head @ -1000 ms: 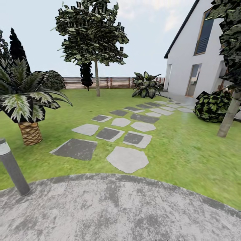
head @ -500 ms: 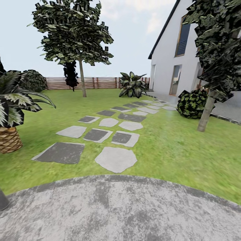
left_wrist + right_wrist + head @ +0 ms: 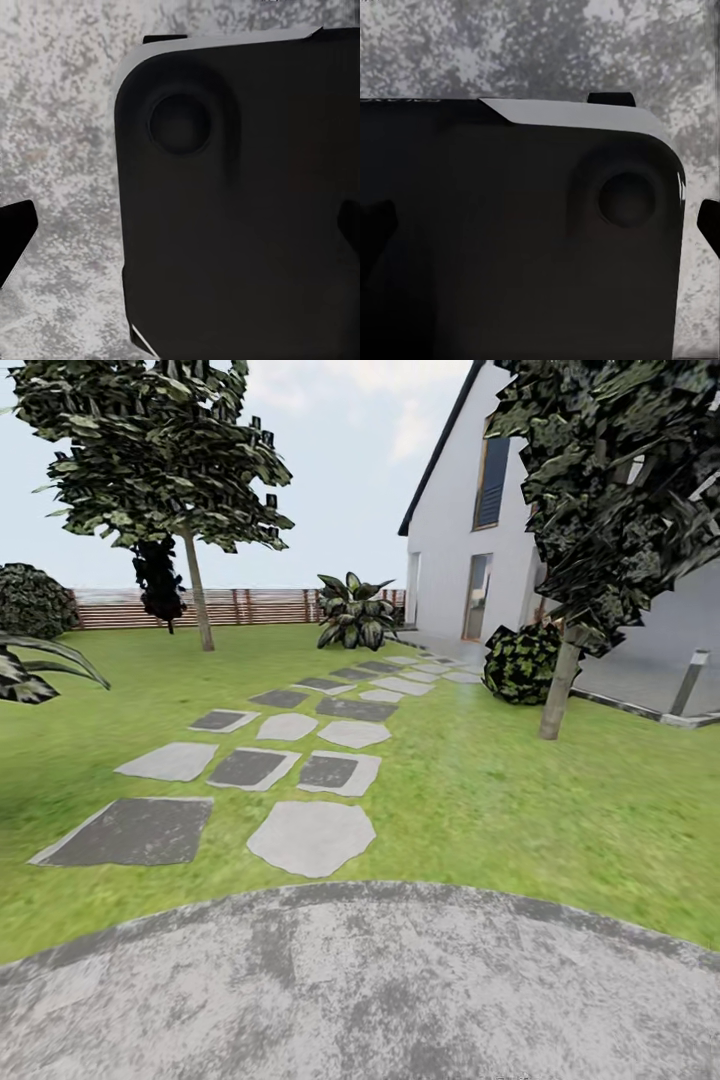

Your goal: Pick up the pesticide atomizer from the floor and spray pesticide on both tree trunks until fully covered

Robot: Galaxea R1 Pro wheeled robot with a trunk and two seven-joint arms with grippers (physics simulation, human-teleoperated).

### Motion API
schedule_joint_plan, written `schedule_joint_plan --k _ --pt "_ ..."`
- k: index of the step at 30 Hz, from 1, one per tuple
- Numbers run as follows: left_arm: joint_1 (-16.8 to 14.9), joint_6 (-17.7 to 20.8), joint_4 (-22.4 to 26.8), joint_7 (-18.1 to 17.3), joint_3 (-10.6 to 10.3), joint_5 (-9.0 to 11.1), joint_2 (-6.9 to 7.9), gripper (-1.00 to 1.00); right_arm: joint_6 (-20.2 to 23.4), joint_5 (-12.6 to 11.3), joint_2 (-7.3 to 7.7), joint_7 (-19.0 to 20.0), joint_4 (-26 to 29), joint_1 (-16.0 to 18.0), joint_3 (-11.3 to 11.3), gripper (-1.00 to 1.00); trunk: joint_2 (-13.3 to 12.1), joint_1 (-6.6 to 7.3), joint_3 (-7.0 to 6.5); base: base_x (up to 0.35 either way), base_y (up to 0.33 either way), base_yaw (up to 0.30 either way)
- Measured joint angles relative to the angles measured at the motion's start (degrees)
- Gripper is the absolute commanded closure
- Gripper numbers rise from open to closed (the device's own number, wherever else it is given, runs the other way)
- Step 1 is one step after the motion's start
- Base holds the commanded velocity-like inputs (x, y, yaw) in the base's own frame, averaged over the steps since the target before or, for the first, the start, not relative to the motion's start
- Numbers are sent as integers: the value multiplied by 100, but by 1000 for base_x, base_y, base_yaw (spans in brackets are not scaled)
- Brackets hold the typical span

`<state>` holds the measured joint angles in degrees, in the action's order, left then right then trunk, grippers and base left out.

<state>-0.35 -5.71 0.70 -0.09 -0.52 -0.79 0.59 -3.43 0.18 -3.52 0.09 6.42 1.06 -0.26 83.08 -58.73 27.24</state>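
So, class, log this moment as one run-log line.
phase: travelling, on paved circle | far tree left | near tree right, by house | stepping stones ahead | atomizer: unseen | grippers: state unclear

Bright green grass lawn [image 3: 560, 830], pale and dark grey stepping stones [image 3: 310, 838], grey speckled paved circle [image 3: 360, 990], mottled grey-beige tree trunks [image 3: 558, 685], dark green ragged crowns [image 3: 150, 450], brown slatted fence [image 3: 250, 606], white house [image 3: 450, 550], black robot body panel [image 3: 240, 202].

Paved circle [image 3: 360, 990] lies nearest; stepping stones [image 3: 300, 760] run ahead across grass [image 3: 520, 810]; one tree [image 3: 190, 510] far left, another [image 3: 560, 680] right, before the house [image 3: 450, 550].
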Motion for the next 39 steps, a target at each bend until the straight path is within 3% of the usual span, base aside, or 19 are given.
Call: schedule_joint_plan --k 12,39 --pt "0 -9 3 15 0 0 -1 -100 15 -1 43 4 23 0 -2 -100 0 0 15 0 -201 -265" --pt "1 -9 9 18 0 0 2 -100 18 -9 44 -18 18 2 -9 -100 0 0 71 0 -7 -237"
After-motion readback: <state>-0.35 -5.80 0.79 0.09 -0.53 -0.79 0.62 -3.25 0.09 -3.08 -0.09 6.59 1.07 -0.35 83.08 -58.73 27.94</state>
